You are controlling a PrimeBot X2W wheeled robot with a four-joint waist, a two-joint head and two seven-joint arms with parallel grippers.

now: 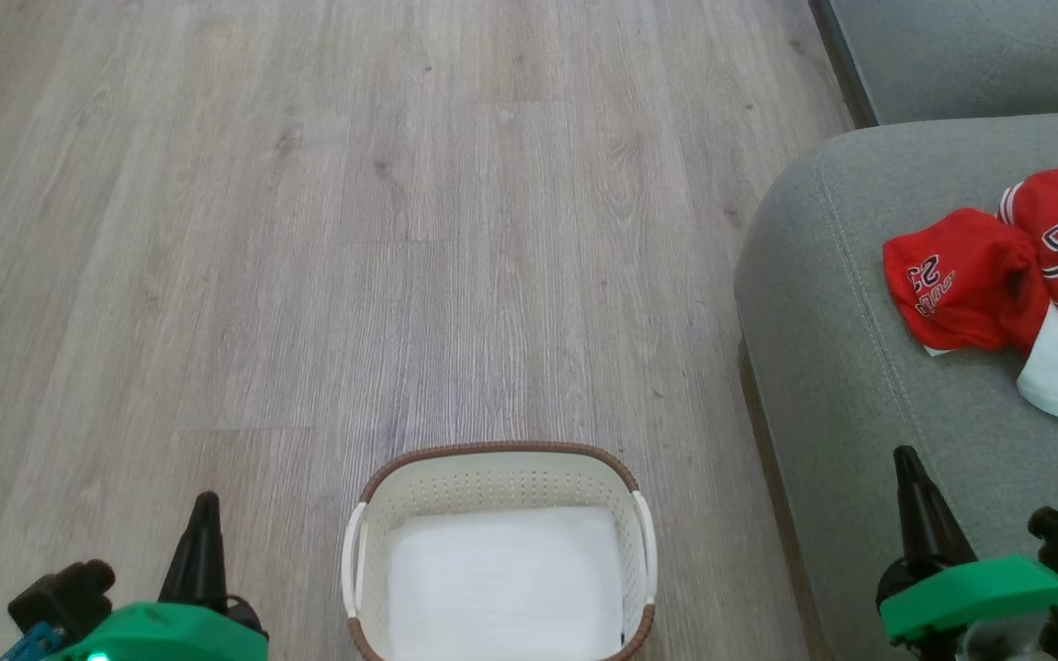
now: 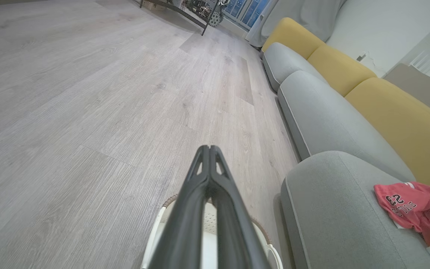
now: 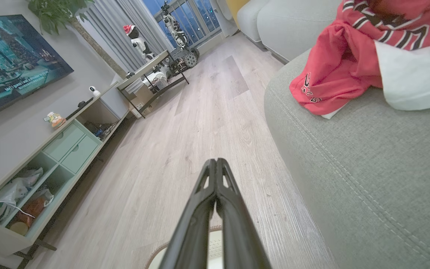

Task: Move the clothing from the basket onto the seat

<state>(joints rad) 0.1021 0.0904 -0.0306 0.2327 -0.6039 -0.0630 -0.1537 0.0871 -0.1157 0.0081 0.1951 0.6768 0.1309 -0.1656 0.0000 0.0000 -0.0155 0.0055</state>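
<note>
The red and white clothing [image 1: 1016, 275] lies in a heap on the grey-green seat [image 1: 869, 404] at the right; it also shows as clothing [image 2: 416, 209] and clothing [image 3: 353, 56] in the wrist views. The cream basket [image 1: 492, 477] stands on the floor at bottom centre, holding just a flat white liner sheet [image 1: 503, 578]. My left gripper [image 1: 203, 505] is at lower left, shut with nothing in it, left of the basket. My right gripper [image 1: 906, 459] is at lower right over the seat's front edge, shut and empty.
Wood floor [image 1: 354, 229] stretches ahead of the basket. More sofa cushions [image 2: 323, 112] with yellow backs run along the right. A TV cabinet [image 3: 50, 157] and a low table [image 3: 155, 74] line the far side of the room.
</note>
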